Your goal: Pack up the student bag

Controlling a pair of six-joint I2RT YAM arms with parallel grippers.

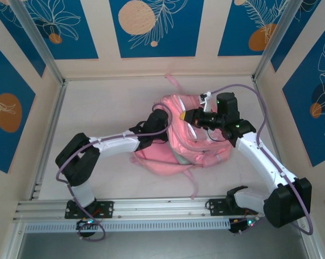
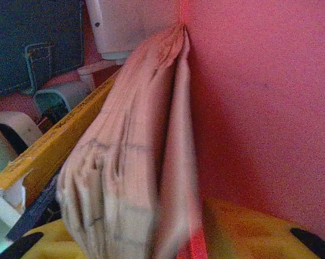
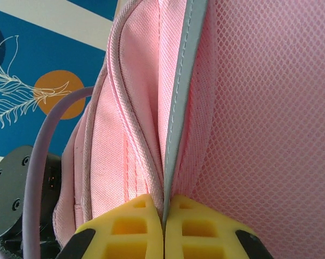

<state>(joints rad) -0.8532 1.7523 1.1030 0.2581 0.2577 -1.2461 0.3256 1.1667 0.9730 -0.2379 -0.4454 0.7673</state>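
Observation:
The pink student bag [image 1: 176,145] lies mid-table, and its weave and mesh [image 3: 270,108] show close up in the right wrist view. My right gripper [image 1: 188,115] is shut on the bag's grey reflective edge strip [image 3: 176,118], its yellow fingertips [image 3: 130,226] pressed together on it. My left gripper [image 1: 161,120] reaches into the bag's left side. Inside, in red light, a thick book with pale pages [image 2: 124,172] and a yellow cover edge [image 2: 60,145] stands between the left gripper's [image 2: 151,245] yellow fingers [image 2: 249,232], which are opening.
A dark blue denim item [image 2: 33,48] and a white object [image 2: 124,27] lie deeper in the bag. Loose pink straps trail toward the front rail [image 1: 194,186] and the back wall [image 1: 173,83]. Blue patterned walls and metal posts [image 1: 41,40] surround the table.

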